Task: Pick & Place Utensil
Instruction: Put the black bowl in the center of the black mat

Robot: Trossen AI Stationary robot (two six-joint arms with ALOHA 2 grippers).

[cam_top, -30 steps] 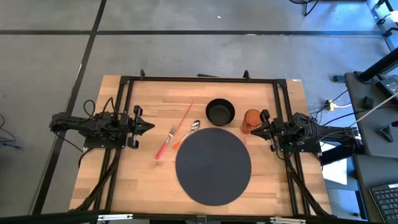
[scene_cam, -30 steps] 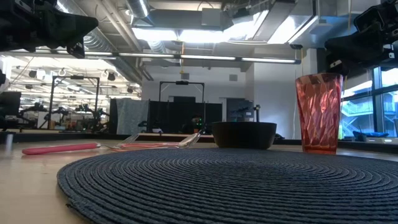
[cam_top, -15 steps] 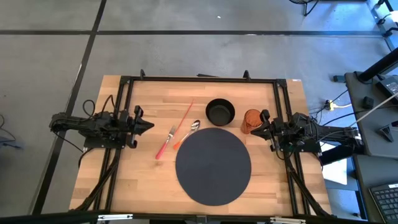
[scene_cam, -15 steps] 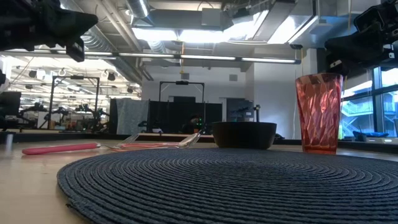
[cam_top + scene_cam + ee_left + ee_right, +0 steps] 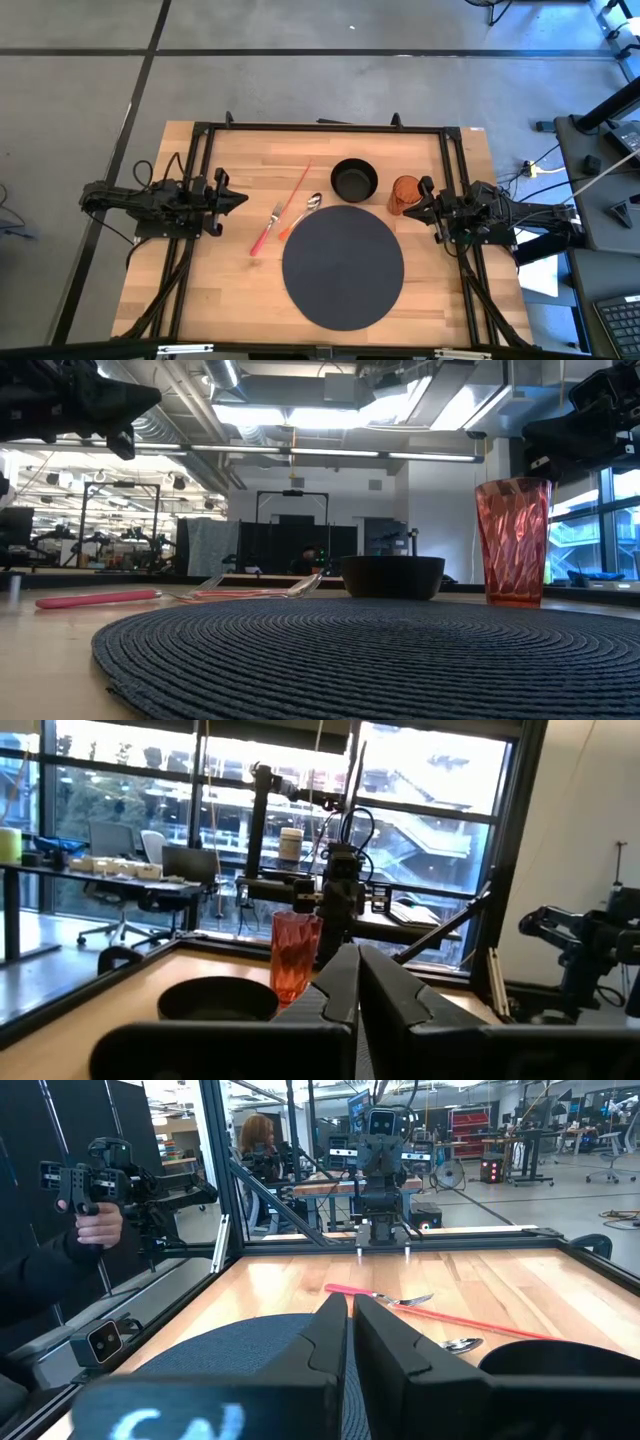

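Observation:
A pink-handled fork [image 5: 264, 232] lies flat on the wooden table, left of the dark round placemat [image 5: 343, 265]. Beside the fork lie a thin red stick [image 5: 297, 188] and a spoon [image 5: 312, 204]; all three also show in the right wrist view: fork [image 5: 378, 1294], red stick [image 5: 480, 1323], spoon bowl [image 5: 462, 1345]. My left gripper [image 5: 243, 201] hovers shut at the table's left side, pointing toward the utensils, its fingers together [image 5: 357, 990]. My right gripper [image 5: 408, 209] hovers shut at the right side, just beside the red cup [image 5: 405, 194], and touches nothing [image 5: 350, 1338].
A black bowl [image 5: 354, 180] stands behind the placemat, with the red cup to its right [image 5: 513, 540]. A black frame [image 5: 320, 128] runs around the table. In the right wrist view a person's hand [image 5: 95, 1225] holds a hand-held device beyond the table's near edge.
My left gripper has rolled a little about the line it points along, staying shut and in place. The utensils, bowl and cup have not moved.

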